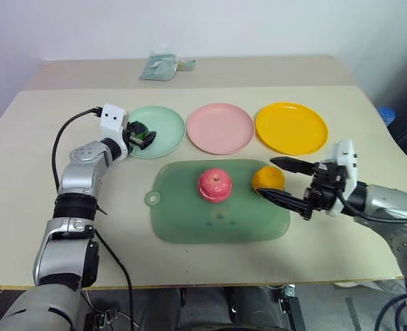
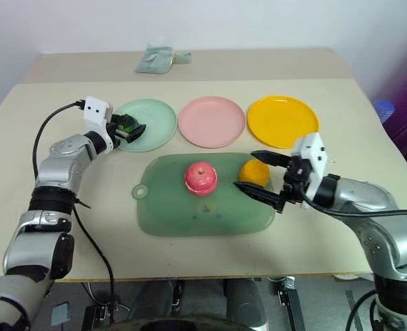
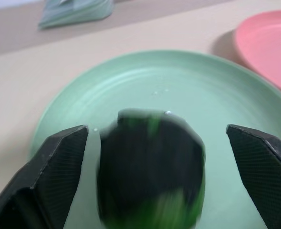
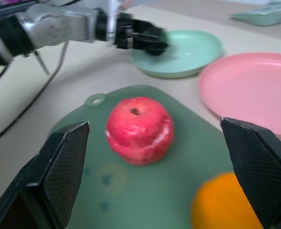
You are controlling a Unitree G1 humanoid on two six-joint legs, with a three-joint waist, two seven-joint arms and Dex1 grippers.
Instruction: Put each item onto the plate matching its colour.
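Observation:
The dark green and black item (image 1: 140,129) sits over the near left edge of the mint green plate (image 1: 165,124), between the spread fingers of my left gripper (image 1: 143,136). In the left wrist view the fingers (image 3: 55,167) stand apart from the item (image 3: 150,167), so the gripper is open. The dimpled pink item (image 1: 215,185) and the orange-yellow item (image 1: 268,178) lie on a translucent green board (image 1: 190,224). My right gripper (image 2: 245,169) is open, its fingertips up in the air near the orange-yellow item. The pink plate (image 1: 221,128) and the yellow-orange plate (image 1: 291,127) hold nothing.
A small pale green packet (image 1: 161,67) lies at the table's far edge. A black cable (image 1: 60,138) loops beside my left arm. A blue object (image 1: 387,116) shows past the table's right edge.

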